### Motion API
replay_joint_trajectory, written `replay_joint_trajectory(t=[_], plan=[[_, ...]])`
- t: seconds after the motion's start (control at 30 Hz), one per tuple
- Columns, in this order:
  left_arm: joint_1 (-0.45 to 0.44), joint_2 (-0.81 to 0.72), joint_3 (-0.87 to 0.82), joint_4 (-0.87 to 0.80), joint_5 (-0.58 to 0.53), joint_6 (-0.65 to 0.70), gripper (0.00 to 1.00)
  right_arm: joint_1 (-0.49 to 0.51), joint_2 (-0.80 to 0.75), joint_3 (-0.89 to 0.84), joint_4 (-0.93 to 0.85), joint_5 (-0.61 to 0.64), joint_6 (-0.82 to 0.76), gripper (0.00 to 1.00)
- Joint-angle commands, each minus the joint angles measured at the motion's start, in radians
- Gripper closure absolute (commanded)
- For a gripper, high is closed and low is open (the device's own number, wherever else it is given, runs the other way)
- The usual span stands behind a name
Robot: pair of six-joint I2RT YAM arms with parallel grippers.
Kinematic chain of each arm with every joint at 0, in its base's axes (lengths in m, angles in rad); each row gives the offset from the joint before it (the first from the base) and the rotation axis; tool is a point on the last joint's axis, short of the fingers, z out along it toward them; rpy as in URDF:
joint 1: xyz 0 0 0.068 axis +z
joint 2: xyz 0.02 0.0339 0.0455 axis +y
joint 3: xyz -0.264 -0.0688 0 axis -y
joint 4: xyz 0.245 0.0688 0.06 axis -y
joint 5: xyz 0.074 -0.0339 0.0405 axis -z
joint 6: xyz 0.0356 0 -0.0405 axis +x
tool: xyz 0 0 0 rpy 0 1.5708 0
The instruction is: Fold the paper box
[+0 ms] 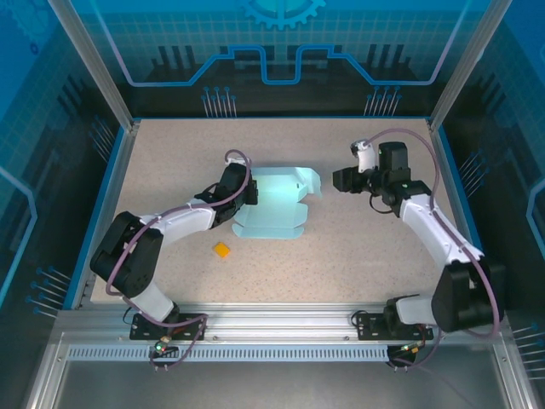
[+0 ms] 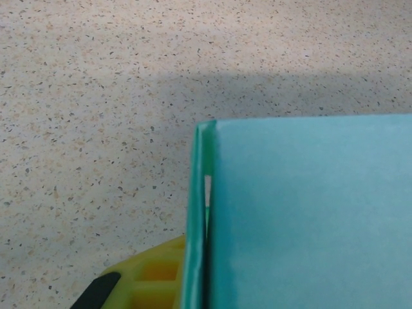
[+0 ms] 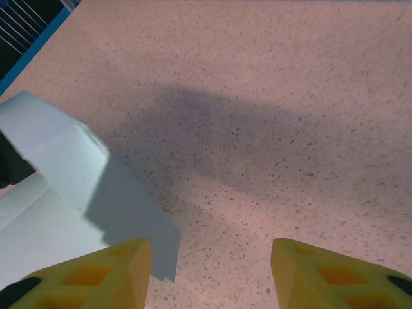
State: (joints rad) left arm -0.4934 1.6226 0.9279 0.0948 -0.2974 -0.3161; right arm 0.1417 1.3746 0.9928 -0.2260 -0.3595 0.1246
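Paper box (image 1: 277,209) lies mid-bench, partly folded, its far right flap raised. Left pincer (image 1: 249,194) sits at the box's left edge, closed on an upright fold of card; in the left wrist view one yellow finger (image 2: 151,273) presses right against that fold. Right pincer (image 1: 339,181) hovers just right of the box, clear of it, its jaws apart over bare bench (image 1: 358,256). Small orange square (image 1: 222,250) lies near and left of the box, apart from it.
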Motion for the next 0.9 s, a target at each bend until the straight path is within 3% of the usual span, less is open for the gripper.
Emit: replay_joint_trajectory(t=[0.0, 0.4, 0.87], plan=[[0.006, -0.042, -0.017, 0.018, 0.021, -0.022, 1.00, 0.023, 0.082, -0.018, 0.062, -0.117, 0.023, 0.50], [0.006, -0.042, -0.017, 0.019, 0.029, -0.022, 1.00, 0.123, 0.123, -0.057, 0.107, -0.159, 0.027, 0.44], [0.006, -0.044, -0.020, 0.022, 0.042, -0.024, 1.00, 0.163, 0.202, 0.031, 0.105, -0.195, -0.065, 0.48]])
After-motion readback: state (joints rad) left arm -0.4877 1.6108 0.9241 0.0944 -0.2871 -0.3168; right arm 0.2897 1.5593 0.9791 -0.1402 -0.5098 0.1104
